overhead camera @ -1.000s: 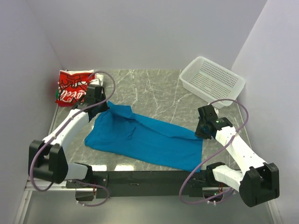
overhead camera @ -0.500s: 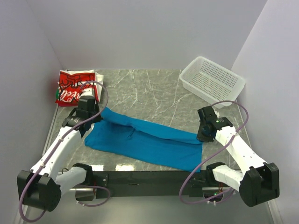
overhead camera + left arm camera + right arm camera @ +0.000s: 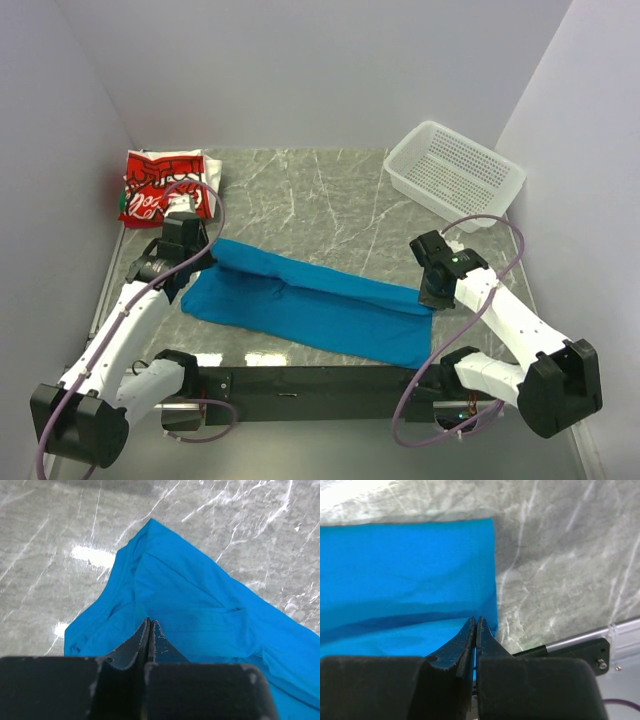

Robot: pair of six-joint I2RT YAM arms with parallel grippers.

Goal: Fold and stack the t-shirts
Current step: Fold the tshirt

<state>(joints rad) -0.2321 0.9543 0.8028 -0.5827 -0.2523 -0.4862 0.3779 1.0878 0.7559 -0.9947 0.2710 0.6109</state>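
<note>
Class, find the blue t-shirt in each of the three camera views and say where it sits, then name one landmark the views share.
Top external: the blue t-shirt lies as a long band across the table's near half.
Left wrist: the blue t-shirt fills the centre and lower right.
Right wrist: the blue t-shirt covers the left and centre.
Shared landmark: the grey marbled tabletop.

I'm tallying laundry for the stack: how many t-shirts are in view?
2. A plain bright-blue cotton t-shirt lies half-folded across the near middle of the grey marbled table; a folded red-and-white t-shirt with white script lettering sits at its far-left corner. That bundle could hide another.
</note>
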